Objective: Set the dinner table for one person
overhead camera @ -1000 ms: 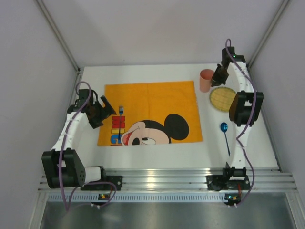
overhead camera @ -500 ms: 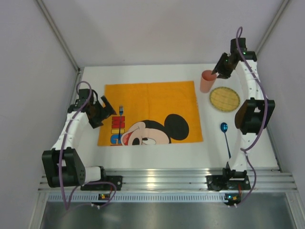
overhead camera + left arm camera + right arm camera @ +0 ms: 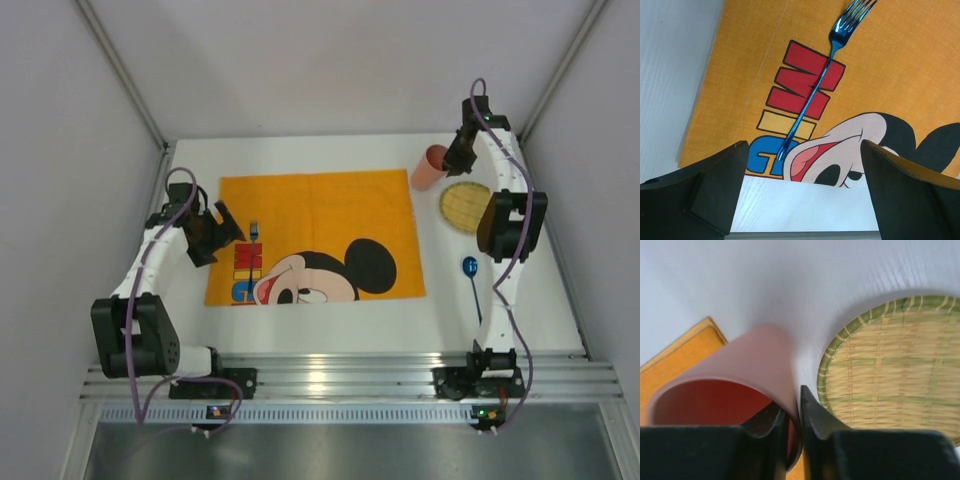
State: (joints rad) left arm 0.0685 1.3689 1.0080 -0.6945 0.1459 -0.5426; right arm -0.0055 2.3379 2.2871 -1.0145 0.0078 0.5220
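dinner table [image 3: 330, 335] white, bears all | orange Mickey placemat [image 3: 320, 215] centred | bamboo plate [image 3: 462, 205], pink cup [image 3: 430, 170], blue spoon [image 3: 470, 268] off placemat, right side | blue fork [image 3: 812, 90] on placemat's left part | left gripper [image 3: 802, 147] spread, empty | right gripper [image 3: 792, 407] pinches pink cup wall | progress looks early: only fork placed

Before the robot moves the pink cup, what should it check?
1. Right gripper pinches the pink cup by its wall, one finger inside, one outside: ok.
2. Cup lifted off the table: cannot tell.
3. Woven plate apart from the cup: ok.
4. Left gripper open, holding nothing: ok.
5. Fork lying on the orange cloth, far from the cup: ok.
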